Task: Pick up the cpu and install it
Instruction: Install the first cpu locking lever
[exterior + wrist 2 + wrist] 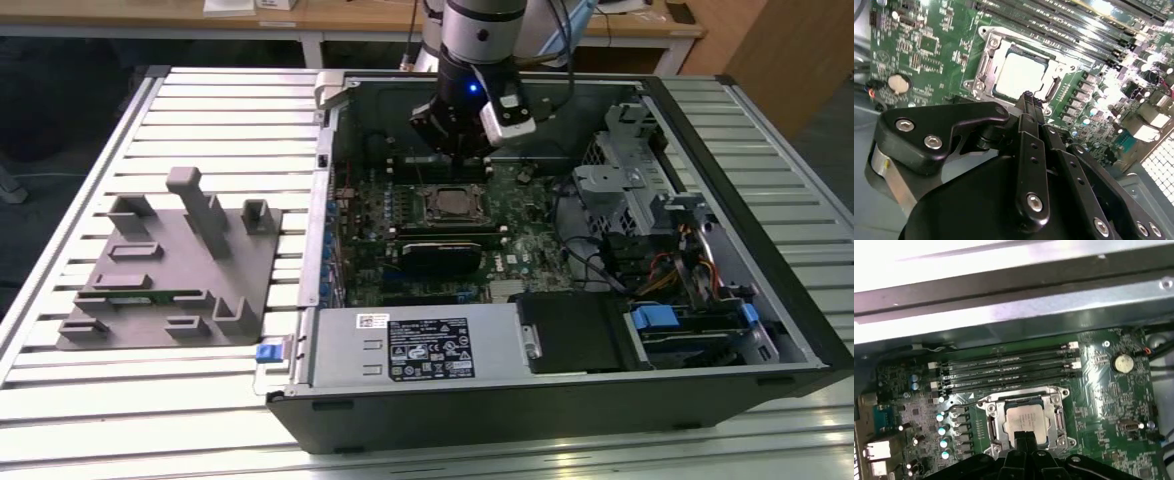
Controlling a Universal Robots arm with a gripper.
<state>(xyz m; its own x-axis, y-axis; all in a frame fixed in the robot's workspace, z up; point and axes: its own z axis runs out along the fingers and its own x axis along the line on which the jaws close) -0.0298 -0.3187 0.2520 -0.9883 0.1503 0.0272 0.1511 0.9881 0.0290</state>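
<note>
1. While the arm hangs over the open computer case [694, 140], its gripper [1026, 102] shows in the second wrist view with both black fingers pressed together, nothing between them.
2. Just past the fingertips [1024, 436] lies the cpu [1026, 421] — a pale silvery square seated flat in its socket on the motherboard [1104, 390], inside a metal frame [1060, 412] that runs around its sides.
3. Seen in the second wrist view, the cpu [1021, 75] sits just beyond the joined fingertips, apart from them, and the gripper has hold of nothing.
4. Beyond the socket, in the first wrist view, four long memory slots [1004, 372] run side by side, all parallel.
5. Off to one side of the board a round coin battery [1123, 362] rests in its holder — it also appears in the second wrist view [898, 83].
6. Farther still, the grey inner wall of the case [1019, 300] rises past the slots.
7. From the exterior view, the gripper [454, 150] hovers above the socket [451, 203], with a black block [447, 252] nearer the camera on the board.
8. Along the case's near edge lies a labelled power supply [420, 345].
9. To the exterior view's left, a grey holder [174, 270] with upright posts stands on the slatted table [80, 150].
</note>
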